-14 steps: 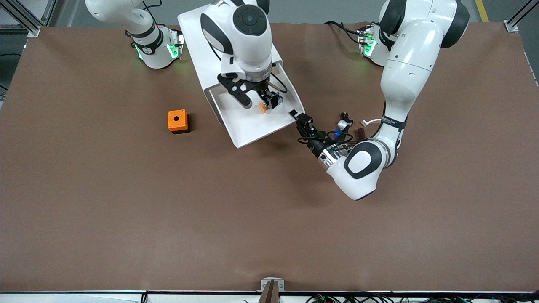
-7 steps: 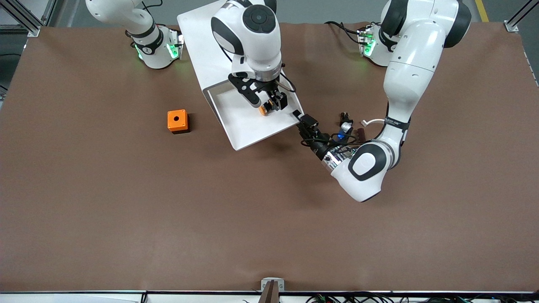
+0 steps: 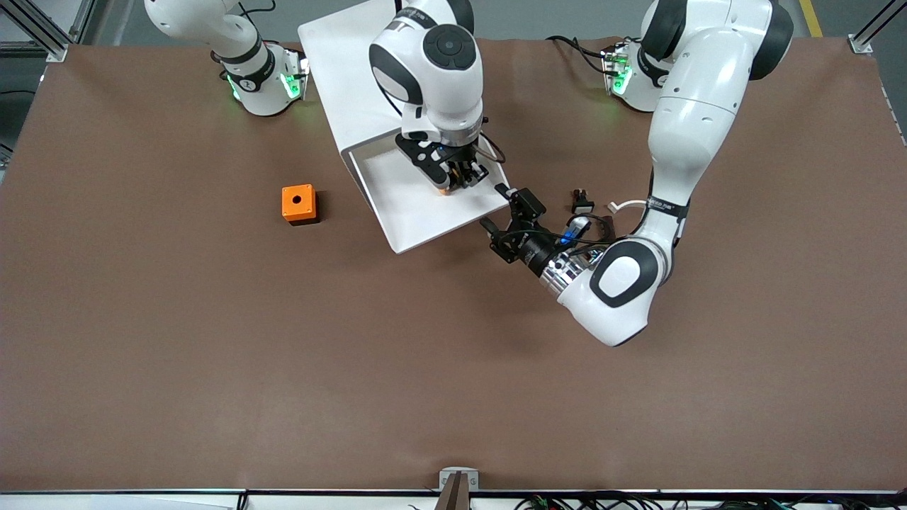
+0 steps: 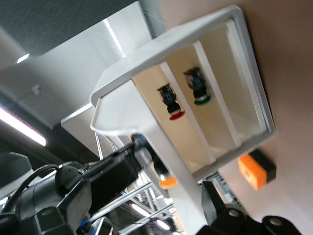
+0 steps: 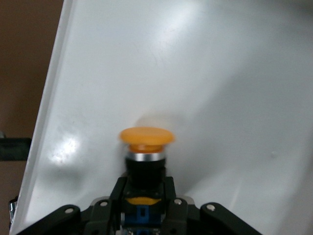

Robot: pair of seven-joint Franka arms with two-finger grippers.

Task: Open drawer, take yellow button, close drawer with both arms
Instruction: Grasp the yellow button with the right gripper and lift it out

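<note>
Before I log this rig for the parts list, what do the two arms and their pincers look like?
Both are glossy white jointed arms with black joint patches. Each base glows green. The right pincer and left pincer are black two-finger units; the left wrist has a silver ring and looping black cables.

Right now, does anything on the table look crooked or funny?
Yes. The white drawer box sits slanted across the brown table, not square with its edges. Its pulled-out white tray points askew too. The right gripper holds the orange-capped button above that tray. The left gripper is beside the tray's corner.
</note>
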